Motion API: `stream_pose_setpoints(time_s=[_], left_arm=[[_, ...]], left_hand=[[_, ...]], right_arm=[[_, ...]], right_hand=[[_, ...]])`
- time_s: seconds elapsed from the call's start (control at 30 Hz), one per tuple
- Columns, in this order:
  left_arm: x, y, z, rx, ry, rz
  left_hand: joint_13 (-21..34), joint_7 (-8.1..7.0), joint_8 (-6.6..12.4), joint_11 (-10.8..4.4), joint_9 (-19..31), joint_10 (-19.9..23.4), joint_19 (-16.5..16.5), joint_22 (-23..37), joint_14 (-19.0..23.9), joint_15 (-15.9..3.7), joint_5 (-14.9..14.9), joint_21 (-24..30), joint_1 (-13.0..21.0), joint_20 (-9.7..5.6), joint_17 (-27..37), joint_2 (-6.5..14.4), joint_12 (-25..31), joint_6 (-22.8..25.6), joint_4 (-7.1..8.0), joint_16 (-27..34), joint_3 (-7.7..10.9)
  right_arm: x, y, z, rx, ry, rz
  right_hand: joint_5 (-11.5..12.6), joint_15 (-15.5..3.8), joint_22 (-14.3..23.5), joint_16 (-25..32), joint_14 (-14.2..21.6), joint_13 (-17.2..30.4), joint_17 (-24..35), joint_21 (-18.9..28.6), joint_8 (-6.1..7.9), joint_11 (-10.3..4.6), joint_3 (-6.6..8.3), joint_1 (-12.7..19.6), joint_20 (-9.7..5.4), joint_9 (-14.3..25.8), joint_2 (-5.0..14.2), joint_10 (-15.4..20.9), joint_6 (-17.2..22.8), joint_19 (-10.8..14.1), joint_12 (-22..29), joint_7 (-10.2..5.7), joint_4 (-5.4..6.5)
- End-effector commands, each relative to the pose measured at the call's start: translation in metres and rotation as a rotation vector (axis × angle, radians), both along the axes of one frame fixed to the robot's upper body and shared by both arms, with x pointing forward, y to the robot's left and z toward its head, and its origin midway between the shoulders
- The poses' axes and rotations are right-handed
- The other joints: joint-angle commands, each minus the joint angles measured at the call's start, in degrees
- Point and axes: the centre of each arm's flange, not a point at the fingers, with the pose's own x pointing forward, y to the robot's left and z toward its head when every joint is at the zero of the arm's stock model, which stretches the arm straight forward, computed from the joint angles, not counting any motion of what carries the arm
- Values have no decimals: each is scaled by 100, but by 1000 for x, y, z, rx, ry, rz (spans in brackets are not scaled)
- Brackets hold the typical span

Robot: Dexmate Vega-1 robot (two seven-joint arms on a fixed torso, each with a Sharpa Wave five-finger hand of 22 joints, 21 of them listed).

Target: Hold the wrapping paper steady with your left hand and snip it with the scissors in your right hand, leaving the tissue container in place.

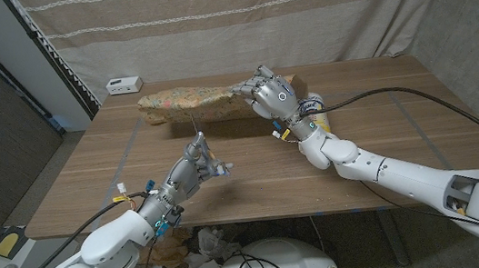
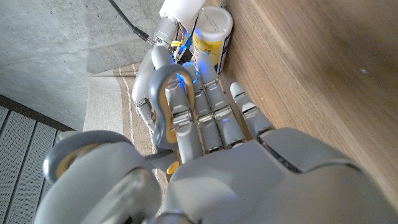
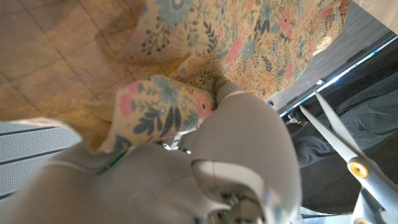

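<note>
Both hands busy — wrapping paper point(image 1: 194, 102) in right hand point(image 1: 271, 94).

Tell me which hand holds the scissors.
The left hand grips the scissors, blades up; the right hand holds the wrapping paper instead.

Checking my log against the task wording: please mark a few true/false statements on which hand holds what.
1. The left hand holds the scissors. True.
2. The right hand holds the scissors. False: it grips the wrapping paper.
3. The wrapping paper is plain white. False: it has a floral print.
4. The tissue container sits at the table's left edge. False: it is beside the right arm's wrist.
</note>
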Motion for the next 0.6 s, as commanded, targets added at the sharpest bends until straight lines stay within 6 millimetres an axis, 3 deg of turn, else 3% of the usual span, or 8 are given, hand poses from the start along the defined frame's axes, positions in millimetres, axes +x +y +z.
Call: stream_pose_setpoints(time_s=[0.03,0.6], left_arm=[[7,-10,2,27,13,-32],[3,-9,-3,28,17,-43]], left_hand=[[21,43,-8,-446,18,505,20,11,2,-215,-16,-5,-36,-16,-3,6,524,9,-26,27,-28],[26,41,-12,-454,36,503,24,10,7,-223,-18,-5,-27,-15,-12,3,536,16,-35,43,-27]], right_arm=[[-7,-1,1,-36,-18,2],[-7,1,2,-97,-28,-16]], right_hand=[[36,-671,4,-15,60,14,18,-22,15,14,7,-71,-803,25,-3,24,48,11,-29,-21,-6],[36,-671,5,-47,51,16,19,-32,22,12,7,-81,-807,33,-2,21,62,-17,-52,-17,-2]])
